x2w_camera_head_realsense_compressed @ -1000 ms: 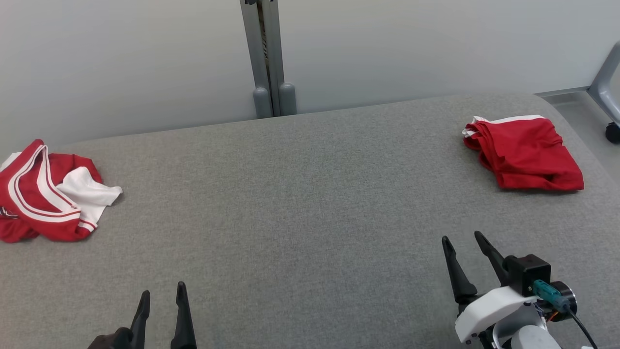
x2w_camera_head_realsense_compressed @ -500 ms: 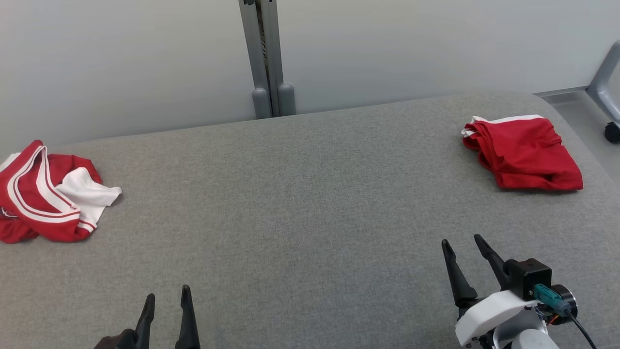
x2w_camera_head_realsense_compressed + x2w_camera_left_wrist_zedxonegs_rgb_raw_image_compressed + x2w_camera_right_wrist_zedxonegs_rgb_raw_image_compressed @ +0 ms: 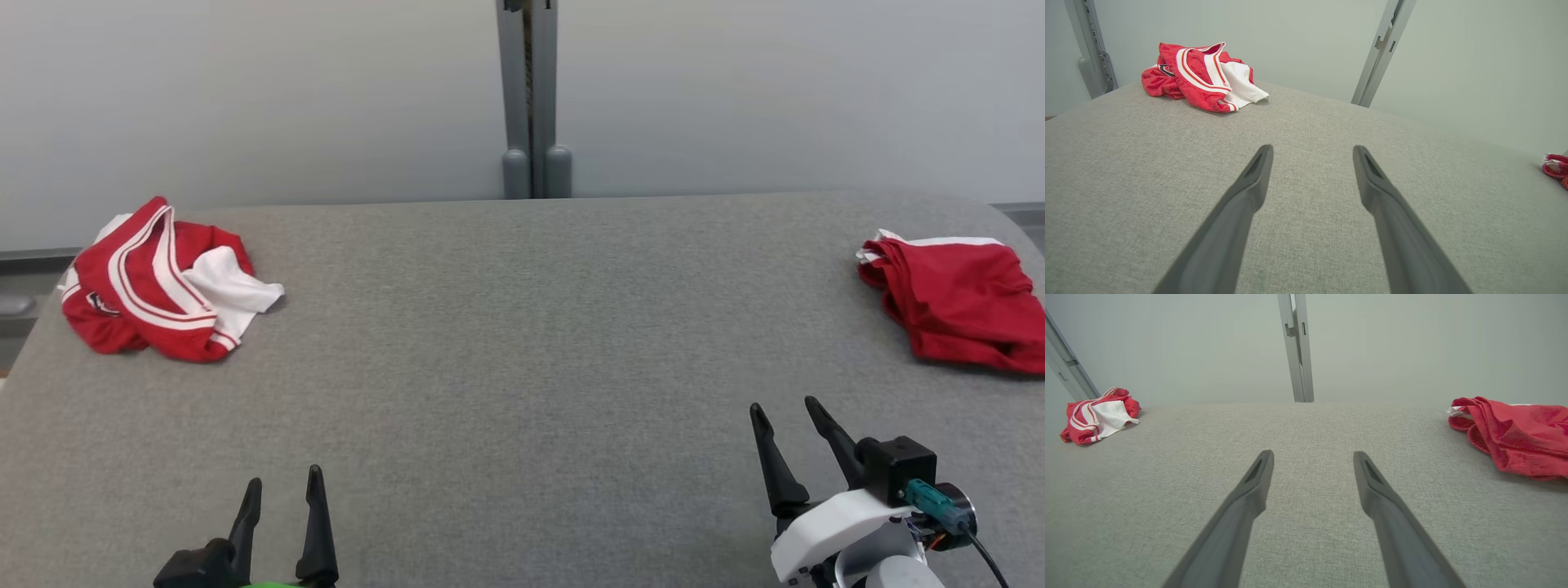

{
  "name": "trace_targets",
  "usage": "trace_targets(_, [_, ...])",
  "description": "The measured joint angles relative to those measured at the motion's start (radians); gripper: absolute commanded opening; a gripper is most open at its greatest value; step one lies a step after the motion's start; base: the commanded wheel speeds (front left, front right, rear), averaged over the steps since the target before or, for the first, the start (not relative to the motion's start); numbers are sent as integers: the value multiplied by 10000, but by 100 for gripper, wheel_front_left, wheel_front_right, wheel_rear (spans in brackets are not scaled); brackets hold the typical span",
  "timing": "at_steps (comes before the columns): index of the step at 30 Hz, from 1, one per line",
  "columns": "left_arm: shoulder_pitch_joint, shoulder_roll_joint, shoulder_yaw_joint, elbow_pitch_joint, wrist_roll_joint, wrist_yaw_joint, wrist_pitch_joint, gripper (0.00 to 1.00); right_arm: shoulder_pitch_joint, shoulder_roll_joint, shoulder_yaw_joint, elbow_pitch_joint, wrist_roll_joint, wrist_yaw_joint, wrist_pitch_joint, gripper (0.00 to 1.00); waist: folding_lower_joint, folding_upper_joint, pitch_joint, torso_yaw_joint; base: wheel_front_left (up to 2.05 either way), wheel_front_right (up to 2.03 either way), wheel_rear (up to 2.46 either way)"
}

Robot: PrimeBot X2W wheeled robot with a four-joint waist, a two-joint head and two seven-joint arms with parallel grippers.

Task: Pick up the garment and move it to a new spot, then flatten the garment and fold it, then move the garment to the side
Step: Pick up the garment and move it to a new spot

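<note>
Mostly bare, the grey padded table [image 3: 522, 351] stretches wide between two garments, its far edge against the pale wall and its rounded corners showing at both sides. At the right, the folded red garment [image 3: 955, 302] is cut off by the head view's border. Far left, near the back edge, the crumpled red-and-white garment [image 3: 155, 282] lies whole, its bunching hiding its shape. Both lie well apart from the grippers. The right gripper [image 3: 784, 404] and left gripper [image 3: 284, 482] stand at the near side, fingers spread and holding nothing; the left one's body is cropped. Since half a second ago the head camera has swung, shifting everything rightward; neither garment itself has moved.
</note>
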Motion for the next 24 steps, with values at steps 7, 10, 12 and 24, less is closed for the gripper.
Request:
trace_targets(7, [-14, 6, 378, -86, 286, -86, 0, 100, 5, 0, 144, -29, 238, 0, 0, 100, 0, 0, -71, 1337, 0, 0, 0])
trace_targets(10, [-17, 8, 523, -125, 407, -134, 0, 100, -1, 2, 253, -29, 313, 0, 0, 100, 0, 0, -71, 2006, 0, 0, 0])
trace_targets(12, [-21, 10, 564, -142, 445, -165, 0, 100, -3, 2, 290, -27, 378, 0, 0, 100, 0, 0, -64, 2402, 0, 0, 0])
trace_targets(24, [52, 13, 1005, -533, 393, -169, 0, 100, -464, 12, 938, 182, 401, 2, 0, 100, 0, 0, 194, 4150, 0, 0, 0])
